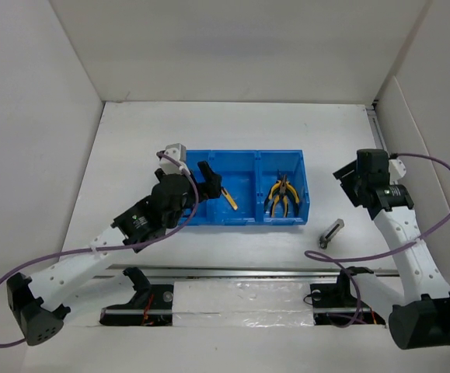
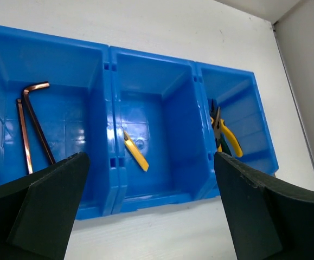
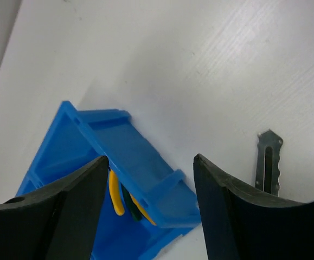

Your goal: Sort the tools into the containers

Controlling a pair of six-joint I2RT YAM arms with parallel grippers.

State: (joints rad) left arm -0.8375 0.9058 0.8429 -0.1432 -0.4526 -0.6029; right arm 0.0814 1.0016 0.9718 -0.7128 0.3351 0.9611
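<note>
White table (image 1: 232, 124) carries everything, with two arms rising from its near edge. Nearest of the tools is one small silver metal piece (image 1: 332, 233), lying alone on the bare surface just off the tray's near right corner and apart from it. The right wrist view shows its notched end beside the right gripper (image 3: 151, 158), whose two fingers are spread with nothing between them. That claw hangs above the table, right of the tray.

Beyond lies one blue tray (image 1: 244, 221) with three square compartments in a row. The left gripper (image 2: 150, 157) hovers at the near side of the tray, toward its left end, with its two fingers wide apart and empty.

Two hex keys (image 2: 34, 127) lie side by side in the left compartment. One yellow-and-black stick tool (image 2: 135, 150) lies slantwise in the middle one. The right compartment holds two pliers, one yellow-handled pair (image 3: 114, 195) and one dark green-handled pair (image 3: 129, 205), lying together.
</note>
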